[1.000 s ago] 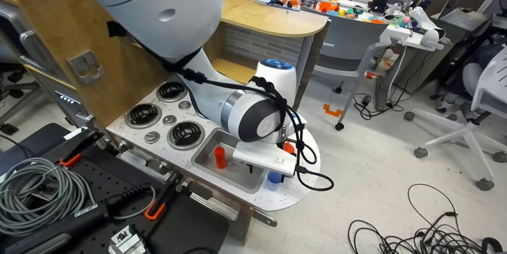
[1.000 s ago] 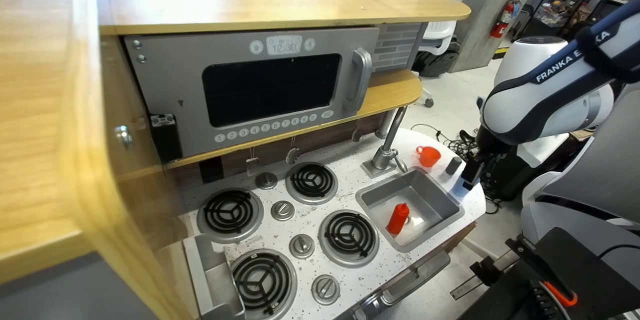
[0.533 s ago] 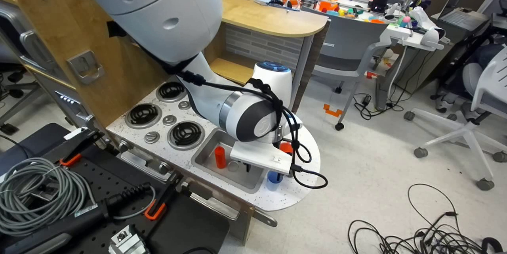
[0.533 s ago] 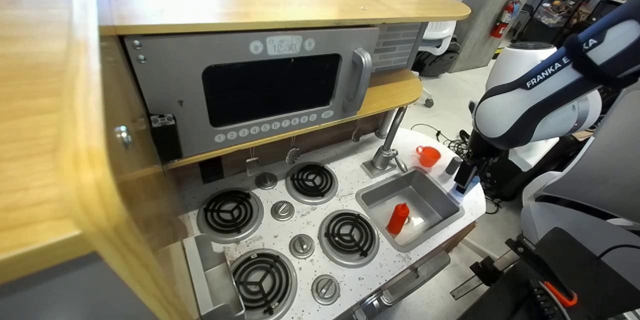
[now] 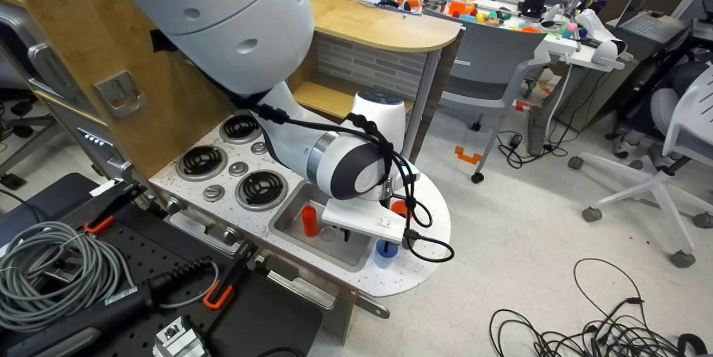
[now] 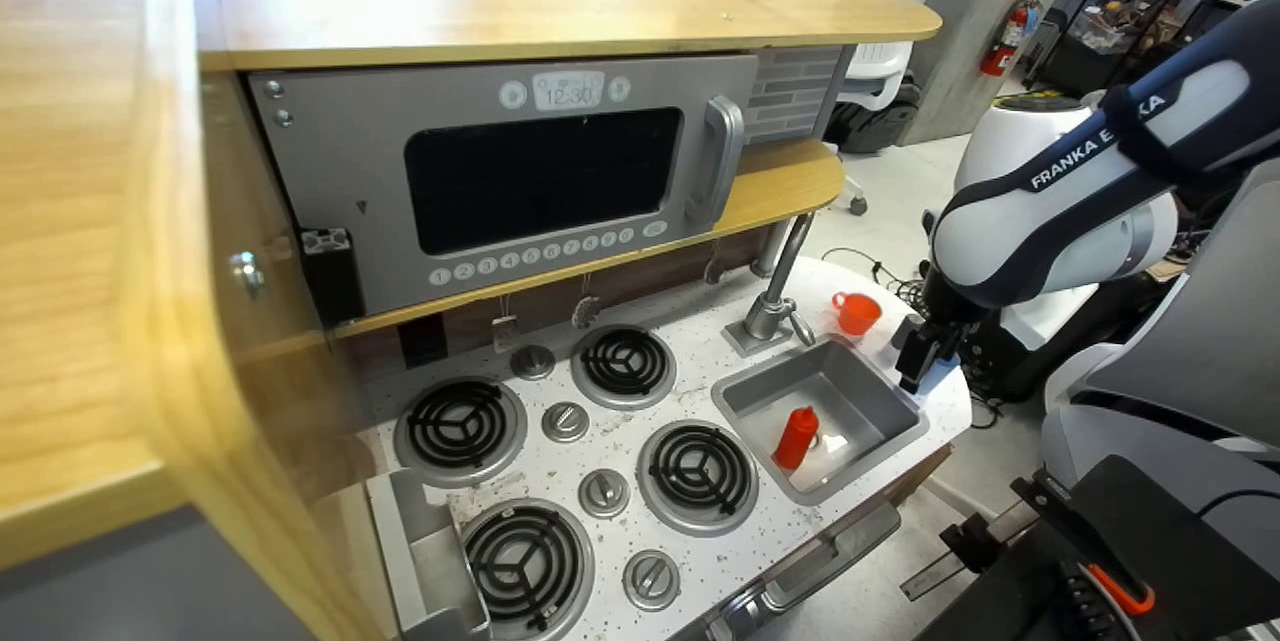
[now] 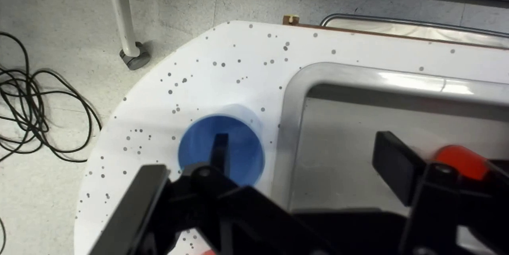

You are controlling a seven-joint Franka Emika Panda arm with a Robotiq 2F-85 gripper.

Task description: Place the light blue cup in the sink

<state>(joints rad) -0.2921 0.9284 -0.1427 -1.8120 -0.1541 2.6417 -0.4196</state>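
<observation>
The light blue cup stands upright on the white countertop beside the sink. It also shows in an exterior view, and is mostly hidden behind the gripper in an exterior view. The grey metal sink shows in both exterior views. My gripper is open and empty, with its fingers wide apart. In the wrist view one finger overlaps the cup's opening and the other is over the sink basin. I cannot tell whether the first finger is inside the cup or above it.
A red bottle stands in the sink. An orange-red cup and a dark grey cylinder, partly hidden by the gripper, are on the counter by the sink. The faucet rises behind the basin. Stove burners lie beside it.
The arm and gripper have moved a little toward the sink, leftward in both exterior views. The light blue cup, red bottle and orange-red cup have not moved.
</observation>
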